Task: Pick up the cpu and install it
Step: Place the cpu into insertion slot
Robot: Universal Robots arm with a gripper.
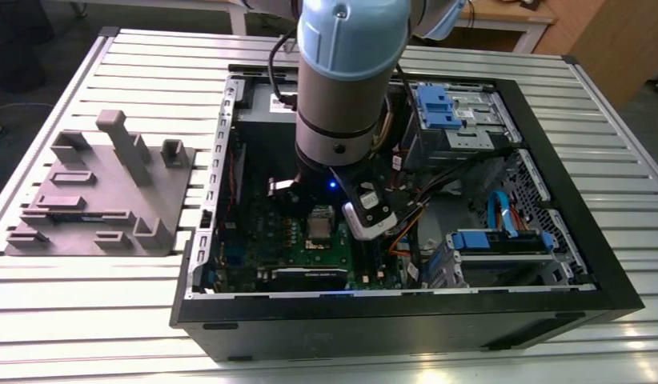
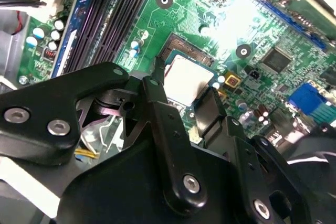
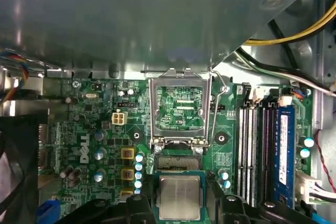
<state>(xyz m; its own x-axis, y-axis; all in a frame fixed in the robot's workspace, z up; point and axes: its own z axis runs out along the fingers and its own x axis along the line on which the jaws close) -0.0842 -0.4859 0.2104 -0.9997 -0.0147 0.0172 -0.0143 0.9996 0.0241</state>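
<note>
Tool [image 2: 185, 83], second wrist view: clamped on cpu [image 2: 187, 78], fingers [image 2: 157, 98] on opp. edges, chip low over motherboard [image 2: 252, 35]. First wrist view: cpu [image 3: 180, 198] between tool tips; socket [image 3: 178, 162] peeks out just past chip; frame [image 3: 154, 109] beyond it stands open. Judged: install step, placing phase; needs chip square w/ socket, level, gentle. Exterior view: arm [image 1: 345, 80] near vertical, wrist down inside pc case [image 1: 415, 320] on surface [image 1: 94, 304].

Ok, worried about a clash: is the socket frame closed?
No, the frame is flipped back, away from the cpu.
</note>
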